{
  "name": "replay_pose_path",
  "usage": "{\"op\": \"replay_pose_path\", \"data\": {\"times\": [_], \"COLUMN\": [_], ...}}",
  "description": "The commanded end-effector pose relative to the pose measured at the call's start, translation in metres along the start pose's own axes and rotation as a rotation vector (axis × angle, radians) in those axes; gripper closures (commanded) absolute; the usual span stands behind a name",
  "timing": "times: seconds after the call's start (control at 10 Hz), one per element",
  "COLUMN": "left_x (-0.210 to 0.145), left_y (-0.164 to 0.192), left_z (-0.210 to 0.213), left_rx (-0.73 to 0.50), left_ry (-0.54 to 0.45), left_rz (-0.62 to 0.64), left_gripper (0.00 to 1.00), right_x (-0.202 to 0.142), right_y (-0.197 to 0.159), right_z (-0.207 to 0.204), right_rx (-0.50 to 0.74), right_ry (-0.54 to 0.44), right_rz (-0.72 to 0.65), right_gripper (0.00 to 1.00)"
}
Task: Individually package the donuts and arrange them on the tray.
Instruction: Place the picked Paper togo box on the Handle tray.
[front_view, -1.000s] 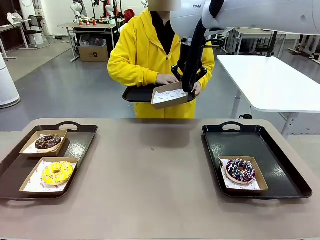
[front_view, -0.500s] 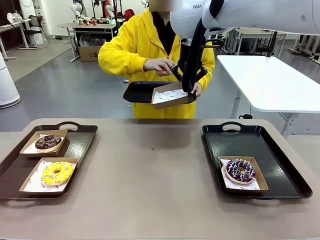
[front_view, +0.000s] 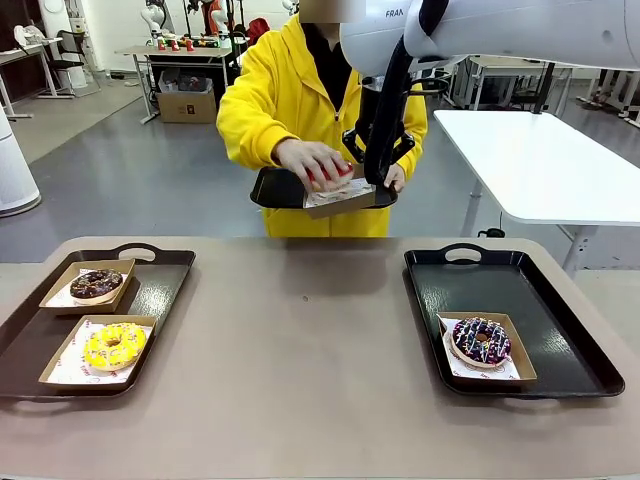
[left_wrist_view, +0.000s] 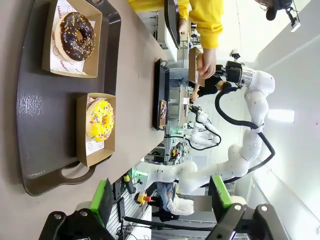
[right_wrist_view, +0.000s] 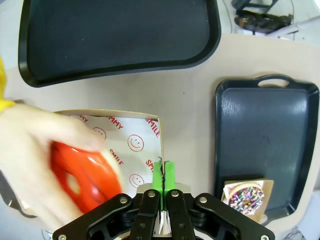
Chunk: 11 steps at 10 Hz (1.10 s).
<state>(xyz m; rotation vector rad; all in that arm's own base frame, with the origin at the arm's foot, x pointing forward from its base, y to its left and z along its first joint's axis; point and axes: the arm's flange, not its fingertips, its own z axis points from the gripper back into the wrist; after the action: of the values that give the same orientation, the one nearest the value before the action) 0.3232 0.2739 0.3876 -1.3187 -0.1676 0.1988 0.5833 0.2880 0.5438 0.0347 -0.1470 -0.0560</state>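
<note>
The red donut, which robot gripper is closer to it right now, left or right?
Right. The right gripper is shut on the edge of the cardboard box that the person's hand lowers the red donut into. The left gripper hangs open off to the side of the left tray.

On the paper lining (right_wrist_view: 131, 145) of the cardboard box (right_wrist_view: 159, 131) pinched in my right gripper (right_wrist_view: 163, 176), red print reads "SMILE" beside smiley faces, and partly "MMY". On my right arm's white casing (front_view: 380, 25), the letters "FRA" are readable.
</note>
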Motion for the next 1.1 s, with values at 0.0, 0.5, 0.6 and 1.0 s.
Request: {"op": "replay_pose_path", "data": {"times": [0.0, 0.5, 0.6, 1.0], "left_x": [-0.006, -0.006, -0.006, -0.006], "left_y": [-0.001, -0.001, -0.001, -0.001], "left_z": [-0.001, -0.001, -0.001, -0.001], "left_rx": [0.019, 0.019, 0.019, 0.019], "left_ry": [-0.005, -0.005, -0.005, -0.005], "left_rz": [-0.001, -0.001, -0.001, -0.001], "left_gripper": [0.0, 0.0, 0.0, 0.0], "right_x": [-0.001, -0.001, -0.001, -0.01], "right_y": [-0.001, -0.001, -0.001, -0.021], "right_z": [0.001, 0.001, 0.001, 0.02], "right_rx": [-0.001, -0.001, -0.001, -0.025], "right_ry": [0.0, 0.0, 0.0, -0.022], "right_rz": [-0.002, -0.002, -0.002, 0.051], "right_gripper": [1.0, 1.0, 1.0, 0.99]}}
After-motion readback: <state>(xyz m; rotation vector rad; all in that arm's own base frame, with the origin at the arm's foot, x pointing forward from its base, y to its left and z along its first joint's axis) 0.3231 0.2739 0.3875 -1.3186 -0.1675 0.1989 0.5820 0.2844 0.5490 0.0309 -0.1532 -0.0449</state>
